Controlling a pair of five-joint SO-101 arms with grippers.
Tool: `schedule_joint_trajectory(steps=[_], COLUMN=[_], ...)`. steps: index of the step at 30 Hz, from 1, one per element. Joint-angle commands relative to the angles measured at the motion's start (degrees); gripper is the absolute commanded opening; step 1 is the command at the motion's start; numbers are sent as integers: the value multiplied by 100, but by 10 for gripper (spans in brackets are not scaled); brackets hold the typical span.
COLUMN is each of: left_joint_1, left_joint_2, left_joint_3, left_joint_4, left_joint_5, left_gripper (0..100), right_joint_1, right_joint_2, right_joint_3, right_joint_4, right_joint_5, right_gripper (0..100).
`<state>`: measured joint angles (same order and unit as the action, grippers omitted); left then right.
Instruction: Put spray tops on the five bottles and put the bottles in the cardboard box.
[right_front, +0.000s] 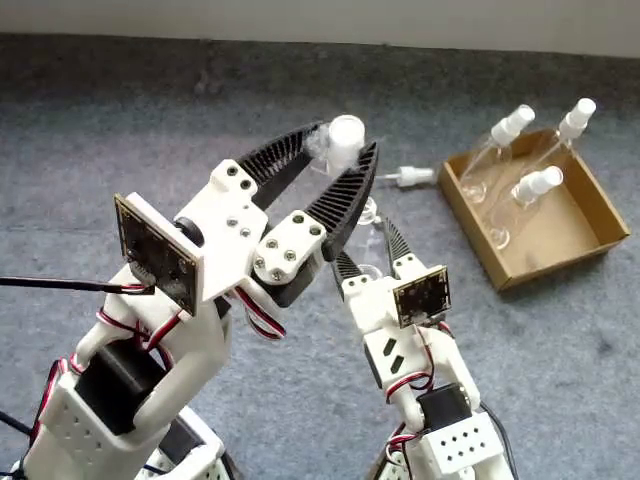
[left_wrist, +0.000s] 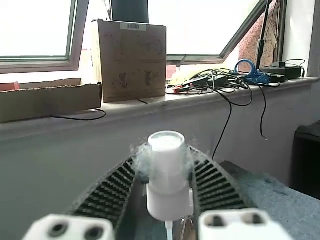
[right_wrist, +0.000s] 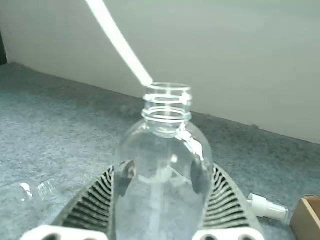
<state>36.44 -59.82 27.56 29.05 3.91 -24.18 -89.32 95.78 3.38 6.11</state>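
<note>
Three bottles (right_front: 518, 208) in cardboard box (right_front: 565, 262); loose spray top (right_front: 412, 177) just beside it.

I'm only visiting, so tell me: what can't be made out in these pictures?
High view: the bottle held by the right gripper is partly hidden behind the left gripper.
Left wrist view: the spray top has its tube cut off by the picture's edge.
Right wrist view: whether the tube's tip is inside the bottle's neck or beside it.
Right wrist view: a clear thing on the table is too blurred to name.
</note>
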Motion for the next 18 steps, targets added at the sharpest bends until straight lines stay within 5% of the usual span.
schedule_joint_trajectory(steps=[1, 18], left_joint_1=[110, -435], left_joint_2=[-13, -13], left_joint_3=[180, 347], left_joint_4=[-484, -756], left_joint_5=[-62, -35], left_gripper=[4, 4], right_joint_1=[40, 48], right_joint_2=[-48, -48], right_joint_3=[497, 514], right_joint_4=[4, -198], right_joint_5=[149, 167], right_gripper=[77, 111])
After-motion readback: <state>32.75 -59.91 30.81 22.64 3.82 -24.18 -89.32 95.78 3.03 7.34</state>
